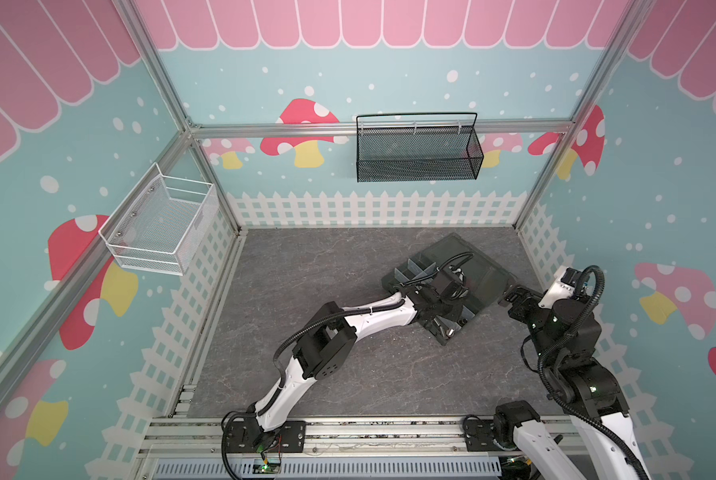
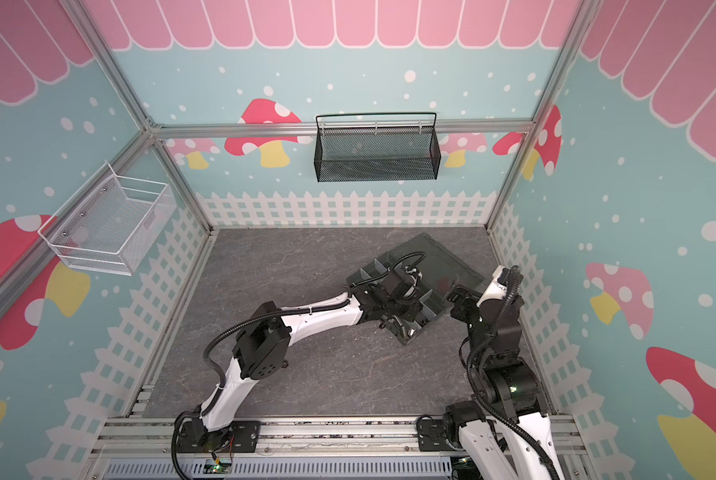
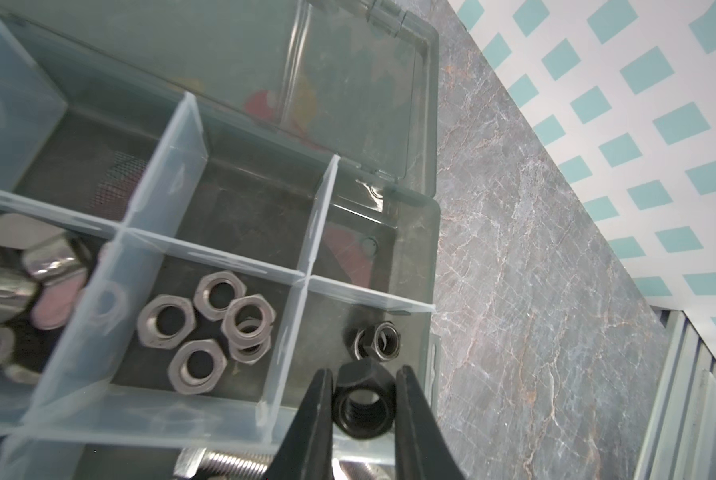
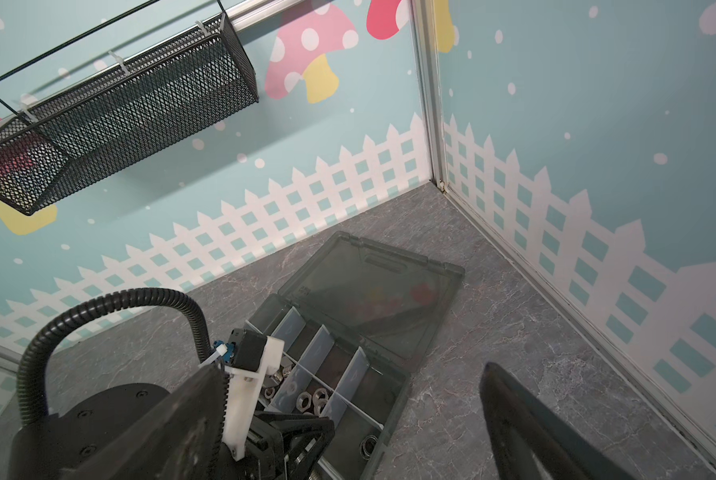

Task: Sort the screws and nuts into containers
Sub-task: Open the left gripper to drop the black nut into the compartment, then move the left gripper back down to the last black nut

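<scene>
Progress looks far along. Over the corner compartment of the organizer box (image 3: 431, 249), the left gripper (image 3: 364, 372) has its jaws narrow, pinching a black nut (image 3: 362, 405). A second black nut (image 3: 379, 340) lies in that compartment. The compartment next along the box holds silver nuts (image 3: 206, 328), and a threaded screw (image 3: 231, 461) shows in a cell across the divider. Beside the box the right gripper (image 1: 512, 297) hangs with jaws wide, holding nothing. A loose black nut still shows on the desk (image 1: 285, 270) left of the box, but few drops seem left.
</scene>
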{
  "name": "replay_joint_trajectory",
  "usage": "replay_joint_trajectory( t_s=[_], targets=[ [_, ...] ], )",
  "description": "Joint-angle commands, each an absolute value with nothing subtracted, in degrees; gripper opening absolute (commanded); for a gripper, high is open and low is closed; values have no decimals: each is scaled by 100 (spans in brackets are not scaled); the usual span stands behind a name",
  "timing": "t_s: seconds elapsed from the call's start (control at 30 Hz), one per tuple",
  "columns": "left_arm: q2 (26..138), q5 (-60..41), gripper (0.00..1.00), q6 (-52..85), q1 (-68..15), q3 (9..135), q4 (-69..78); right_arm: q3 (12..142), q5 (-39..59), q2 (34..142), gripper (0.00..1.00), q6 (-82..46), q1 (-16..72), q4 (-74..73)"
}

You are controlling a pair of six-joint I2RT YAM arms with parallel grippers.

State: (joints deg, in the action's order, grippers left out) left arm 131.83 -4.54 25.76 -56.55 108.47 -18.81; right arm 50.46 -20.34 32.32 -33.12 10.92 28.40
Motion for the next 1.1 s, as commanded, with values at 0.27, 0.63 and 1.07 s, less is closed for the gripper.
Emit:
replay_joint_trajectory(
  t_s=[0.27, 0.63, 1.07],
  targets=[
    [13283, -652, 45, 2593, -5711, 11101, -2078, 4888, -1919, 3326, 98, -3411, 1077, 2650],
    [12167, 110, 46, 2682, -5712, 10126, -2062, 4978, -1873, 3331, 98, -3330, 1079, 2652],
    [9415, 1001, 56, 3845, -5242, 6538, -3007, 4987, -2108, 3536, 98, -3207, 1072, 2577]
  ],
)
